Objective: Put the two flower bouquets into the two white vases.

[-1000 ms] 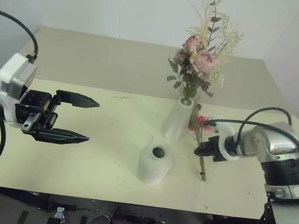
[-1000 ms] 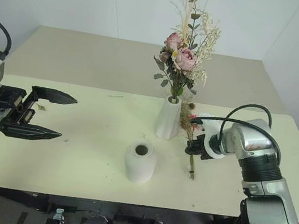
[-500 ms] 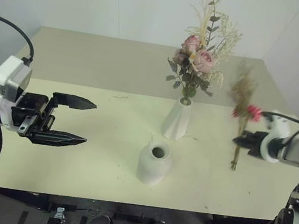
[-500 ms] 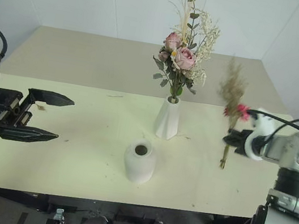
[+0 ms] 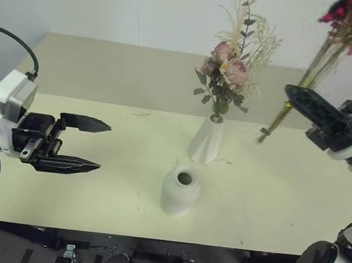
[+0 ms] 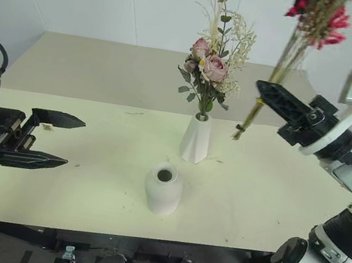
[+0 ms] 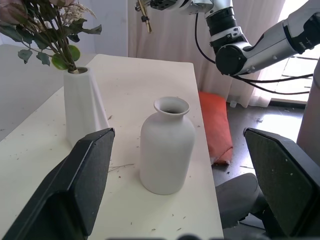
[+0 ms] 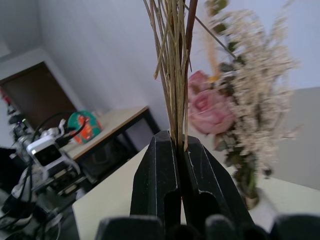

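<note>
White walls back a cream table, where the rose bouquet stands in the tall vase behind the empty round vase. Right gripper, raised, clamps the gerbera bouquet by its stems; left gripper hovers, fingers apart.

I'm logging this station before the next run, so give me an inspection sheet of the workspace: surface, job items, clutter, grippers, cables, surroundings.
Surface: cream table, small dry flecks on it.
Job's things: rose bouquet stands in the tall vase; round vase empty, upright; gerbera bouquet held in the air, stems tilted.
Clutter: nothing seen beyond the flecks.
Grippers: left gripper open, empty, level above the table; right gripper shut on the gerbera bouquet's stems.
Cables: black cable loops over the left arm.
Surroundings: white walls; orange object on the floor.
</note>
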